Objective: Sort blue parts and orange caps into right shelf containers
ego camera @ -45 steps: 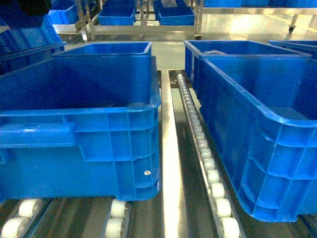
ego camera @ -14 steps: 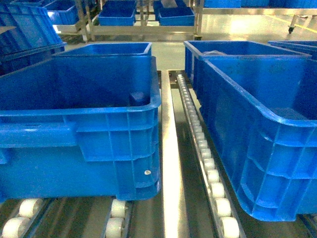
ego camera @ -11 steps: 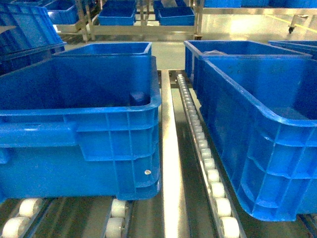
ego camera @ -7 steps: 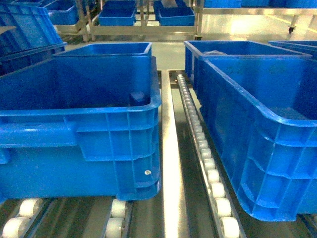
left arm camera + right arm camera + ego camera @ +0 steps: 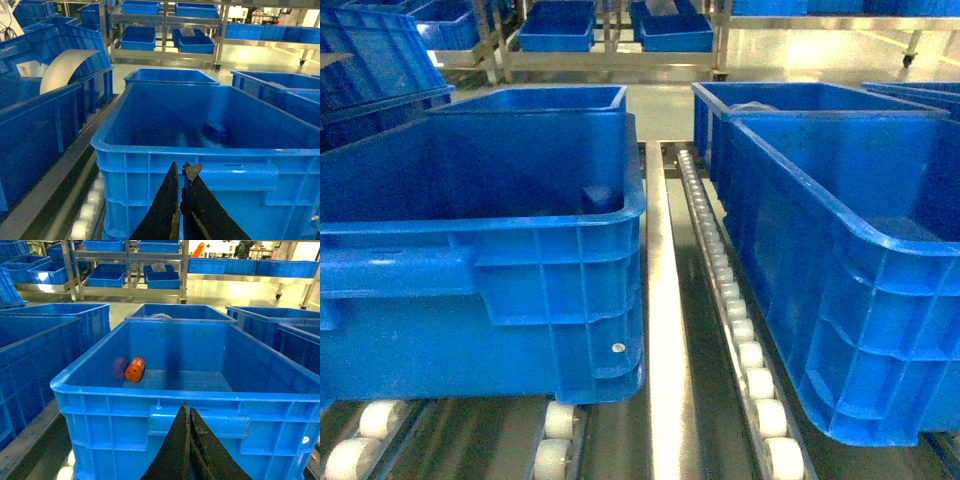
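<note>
Sitting on the roller conveyor, two large blue crates face the robot: the left crate point(image 5: 485, 215) and the right crate point(image 5: 840, 250), with a steel rail and a line of white rollers point(image 5: 735, 320) between them. Inside the left crate, near its far right corner, lies a small blue part point(image 5: 216, 131). Inside the right crate, near its far left corner, an orange cap point(image 5: 135, 369) lies on its side, touching a darker, purplish piece point(image 5: 119, 368) whose nature I cannot tell. More crates stand behind, and further racks of them line the back of the hall.

The left claw point(image 5: 181, 172) has its fingers pressed together with nothing between them, poised just before the left crate's near rim. The right claw point(image 5: 188, 415) is likewise closed and empty, before the right crate's near wall.

Judging by this, at least one part and one cap are sorted; no loose pieces show, so what remains is unclear.
</note>
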### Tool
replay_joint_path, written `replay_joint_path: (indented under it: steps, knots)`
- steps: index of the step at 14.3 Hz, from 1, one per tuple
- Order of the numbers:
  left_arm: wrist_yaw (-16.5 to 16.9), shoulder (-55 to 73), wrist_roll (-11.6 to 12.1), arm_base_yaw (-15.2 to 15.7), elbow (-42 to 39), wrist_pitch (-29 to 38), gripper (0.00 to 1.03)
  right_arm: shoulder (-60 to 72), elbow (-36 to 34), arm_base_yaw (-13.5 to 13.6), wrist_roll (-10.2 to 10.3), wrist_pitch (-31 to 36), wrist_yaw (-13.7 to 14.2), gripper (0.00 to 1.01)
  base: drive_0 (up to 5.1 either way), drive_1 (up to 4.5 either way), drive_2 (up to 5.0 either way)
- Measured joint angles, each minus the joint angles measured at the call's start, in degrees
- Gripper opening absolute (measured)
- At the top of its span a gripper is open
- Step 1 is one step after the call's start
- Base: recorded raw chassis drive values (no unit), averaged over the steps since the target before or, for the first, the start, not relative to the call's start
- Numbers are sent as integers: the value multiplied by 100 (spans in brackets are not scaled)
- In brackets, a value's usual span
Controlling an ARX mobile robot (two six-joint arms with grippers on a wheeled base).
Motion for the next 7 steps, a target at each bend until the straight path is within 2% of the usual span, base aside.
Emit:
replay_joint_path:
  steps: [5,6,7]
  knots:
    - [0,-367,2,0,0,-374,2,-337,0,0,0,-337,0,1,0,0,0]
    - [0,-468,2,0,0,-461,2,-833,2,0,0,-1134,-2,1,0,0,0]
    - [-7,-935,2,0,7,-1154,2,-1303,2,0,0,-1314,-2,1,0,0,0]
